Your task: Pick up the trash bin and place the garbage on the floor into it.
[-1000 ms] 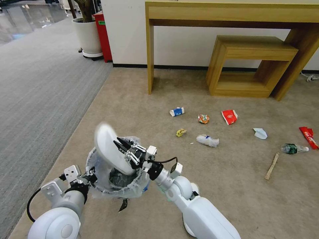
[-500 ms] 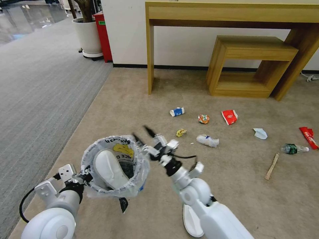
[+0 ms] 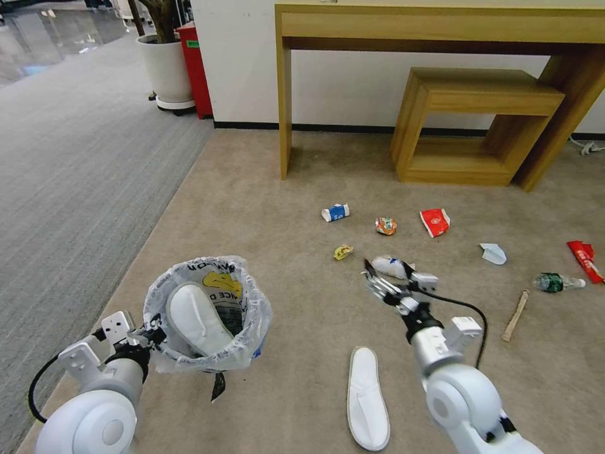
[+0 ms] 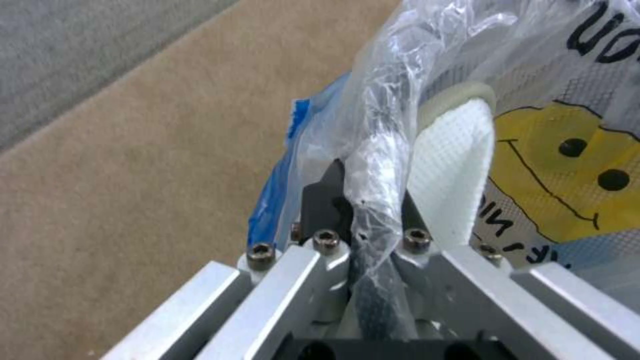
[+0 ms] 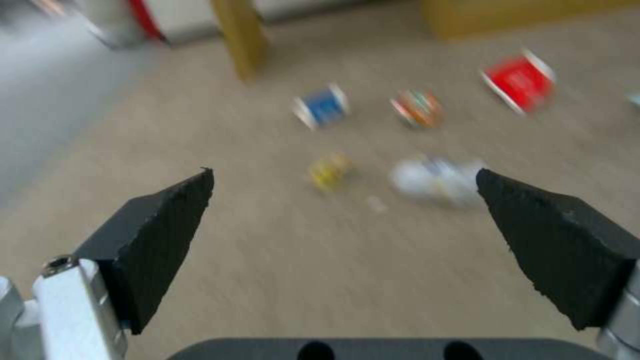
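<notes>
My left gripper [image 3: 151,333] is shut on the rim of the trash bin [image 3: 249,315] and holds it above the floor [image 3: 302,315] at lower left. In the left wrist view the fingers pinch the bagged rim [image 4: 377,200]. One white slipper [image 3: 192,318] stands inside the bin; the other slipper [image 3: 367,397] lies on the carpet. My right gripper [image 3: 387,277] hangs open and holds nothing, just short of a white crumpled wrapper [image 3: 396,267]. Farther out lie a blue-white carton [image 3: 335,212], a red box [image 3: 435,222], a bottle [image 3: 558,282] and a stick [image 3: 515,315].
A wooden desk [image 3: 441,25] and a low wooden stool [image 3: 479,126] stand against the far wall. A red bin [image 3: 195,69] and a plant pot [image 3: 165,69] sit at the back left. Grey ribbed carpet [image 3: 75,176] borders the left side.
The right gripper let the white slipper drop into the bin, then swung right and forward, away from the bin and toward the litter. The bin shifted slightly left.
</notes>
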Controlling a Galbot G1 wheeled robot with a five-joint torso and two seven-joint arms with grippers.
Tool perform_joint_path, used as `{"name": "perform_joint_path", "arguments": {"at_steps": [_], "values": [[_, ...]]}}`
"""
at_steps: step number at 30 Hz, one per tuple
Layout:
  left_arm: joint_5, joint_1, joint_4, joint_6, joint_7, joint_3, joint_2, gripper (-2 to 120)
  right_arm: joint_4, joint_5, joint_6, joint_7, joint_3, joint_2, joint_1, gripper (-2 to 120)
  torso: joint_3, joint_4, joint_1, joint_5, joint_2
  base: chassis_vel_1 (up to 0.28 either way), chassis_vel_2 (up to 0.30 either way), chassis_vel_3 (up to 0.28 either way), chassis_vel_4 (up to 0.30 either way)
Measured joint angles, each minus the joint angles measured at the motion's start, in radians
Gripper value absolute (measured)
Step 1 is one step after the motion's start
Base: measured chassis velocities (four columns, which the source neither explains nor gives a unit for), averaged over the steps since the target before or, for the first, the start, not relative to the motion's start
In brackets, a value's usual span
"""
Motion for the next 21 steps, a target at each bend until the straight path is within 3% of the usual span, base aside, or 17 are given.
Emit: {"name": "perform_joint_path", "arguments": {"at_steps": [4, 10, 16, 21], "values": [[-0.004, 0.006, -0.016, 0.0, 0.001, -0.013, 0.018, 1, 0.012, -0.021, -0.065, 0.049, 0.01, -0.01, -0.037, 100, 0.0, -0.0001, 0.0, 0.0, 0.0, 0.0, 0.0, 0.0, 0.0], [-0.018, 0.016, -0.029, -0.001, 0.008, -0.036, 0.035, 1, -0.001, -0.062, -0.07, 0.022, 0.002, -0.01, -0.058, 100, 0.0, 0.0, 0.0, -0.0001, 0.0, 0.0, 0.0, 0.0, 0.0], [-0.018, 0.02, -0.024, -0.001, 0.009, -0.044, 0.041, 1, -0.018, -0.058, -0.172, 0.018, -0.057, -0.001, -0.054, 100, 0.0, 0.0, 0.0, -0.0002, 0.0, 0.0, 0.0, 0.0, 0.0], [0.0, 0.022, -0.017, -0.001, 0.007, -0.036, 0.03, 1, -0.133, -0.005, -0.245, 0.011, -0.136, 0.017, -0.004, 100, 0.0, 0.0, 0.0, -0.0002, 0.0, 0.0, 0.0, 0.0, 0.0]]}}
